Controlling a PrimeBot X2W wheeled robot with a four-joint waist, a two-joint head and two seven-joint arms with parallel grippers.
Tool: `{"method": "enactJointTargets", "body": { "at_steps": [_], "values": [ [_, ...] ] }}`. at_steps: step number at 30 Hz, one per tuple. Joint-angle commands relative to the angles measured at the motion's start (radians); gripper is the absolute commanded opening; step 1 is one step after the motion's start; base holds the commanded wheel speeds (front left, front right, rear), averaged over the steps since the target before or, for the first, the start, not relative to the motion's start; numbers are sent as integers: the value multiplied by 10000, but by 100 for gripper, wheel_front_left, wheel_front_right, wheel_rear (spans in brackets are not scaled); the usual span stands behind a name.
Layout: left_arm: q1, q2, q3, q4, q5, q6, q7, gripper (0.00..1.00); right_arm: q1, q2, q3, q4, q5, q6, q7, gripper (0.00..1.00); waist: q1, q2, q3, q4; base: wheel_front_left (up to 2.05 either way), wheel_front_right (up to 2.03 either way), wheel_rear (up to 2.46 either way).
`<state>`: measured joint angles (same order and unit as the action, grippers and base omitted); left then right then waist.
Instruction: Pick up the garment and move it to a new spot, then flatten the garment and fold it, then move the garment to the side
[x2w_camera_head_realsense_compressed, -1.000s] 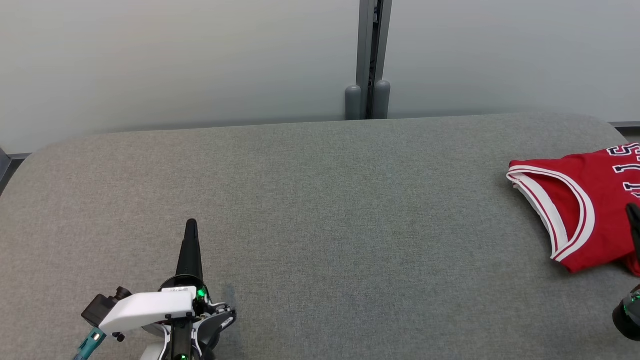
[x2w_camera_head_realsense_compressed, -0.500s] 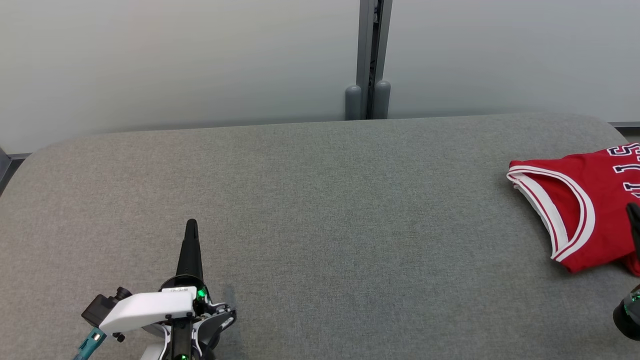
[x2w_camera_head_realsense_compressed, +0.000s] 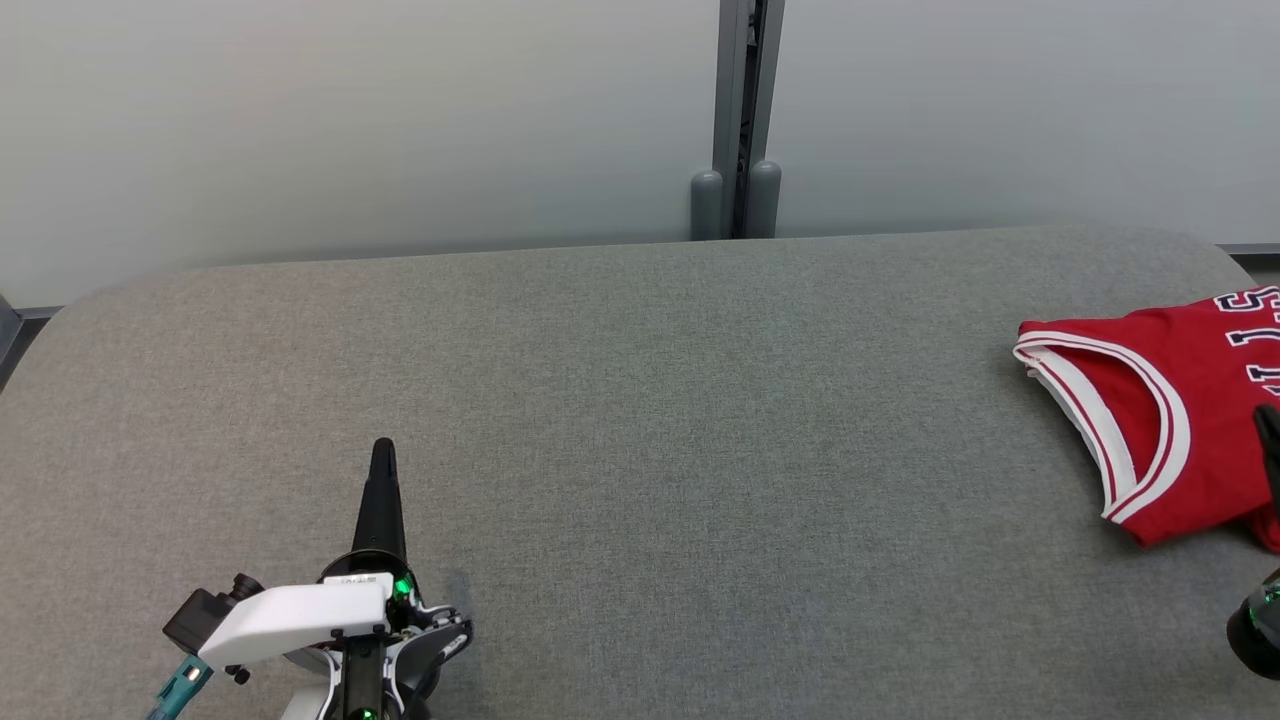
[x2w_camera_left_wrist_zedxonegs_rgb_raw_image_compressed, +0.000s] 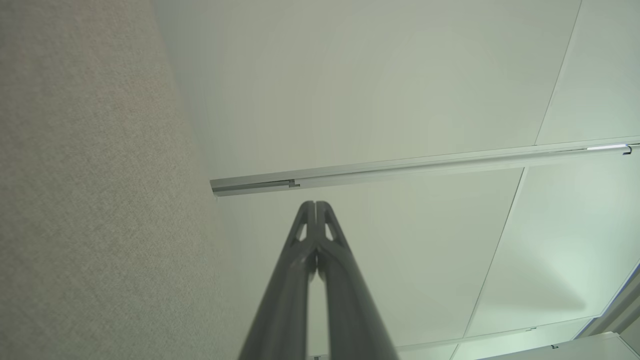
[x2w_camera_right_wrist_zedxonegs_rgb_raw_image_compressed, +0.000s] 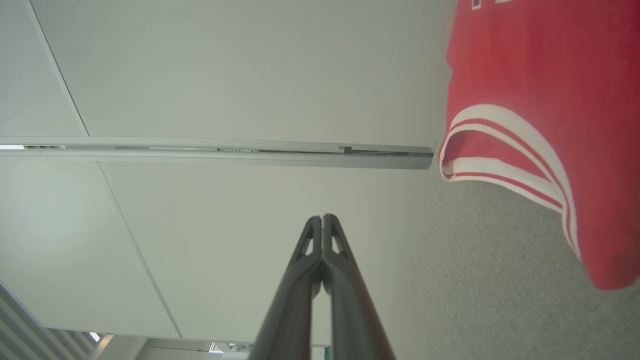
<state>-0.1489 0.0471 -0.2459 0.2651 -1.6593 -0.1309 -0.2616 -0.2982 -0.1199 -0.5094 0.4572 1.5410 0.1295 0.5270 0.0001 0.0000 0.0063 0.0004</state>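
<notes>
I've got the red garment (x2w_camera_head_realsense_compressed: 1150, 420) at the right edge of the frame on the grey bench (x2w_camera_head_realsense_compressed: 640, 400), looking folded and set aside. Left fingers (x2w_camera_head_realsense_compressed: 380, 500) are pressed together at lower left. Right fingers (x2w_camera_right_wrist_zedxonegs_rgb_raw_image_compressed: 345, 280) are together too, near the cloth and holding nothing, parked clear, I reckon, so nothing snags.

I count 1 red basketball jersey (x2w_camera_head_realsense_compressed: 1190, 420) on my feed, 1 grey fabric-covered table (x2w_camera_head_realsense_compressed: 640, 450), 2 grippers, the left gripper (x2w_camera_head_realsense_compressed: 382, 447) and the right gripper (x2w_camera_right_wrist_zedxonegs_rgb_raw_image_compressed: 322, 217), each with 2 dark fingers (x2w_camera_left_wrist_zedxonegs_rgb_raw_image_compressed: 285, 290), and 2 rounded grey posts (x2w_camera_head_realsense_compressed: 706, 205) (x2w_camera_head_realsense_compressed: 765, 200).
</notes>
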Motion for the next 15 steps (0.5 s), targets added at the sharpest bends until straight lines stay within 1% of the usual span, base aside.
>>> {"method": "enactJointTargets", "body": {
  "at_steps": [1,15],
  "values": [
    [-75,21,5,-6,-28,-35,-12,0,8,-61,6,-13,53,23,-33,0,-1,0,0,0,0,0,0],
    [-75,21,7,-7,-28,-35,-12,0,24,-76,43,-12,82,21,-47,0,-1,0,0,0,0,0,0]
  ]
}}
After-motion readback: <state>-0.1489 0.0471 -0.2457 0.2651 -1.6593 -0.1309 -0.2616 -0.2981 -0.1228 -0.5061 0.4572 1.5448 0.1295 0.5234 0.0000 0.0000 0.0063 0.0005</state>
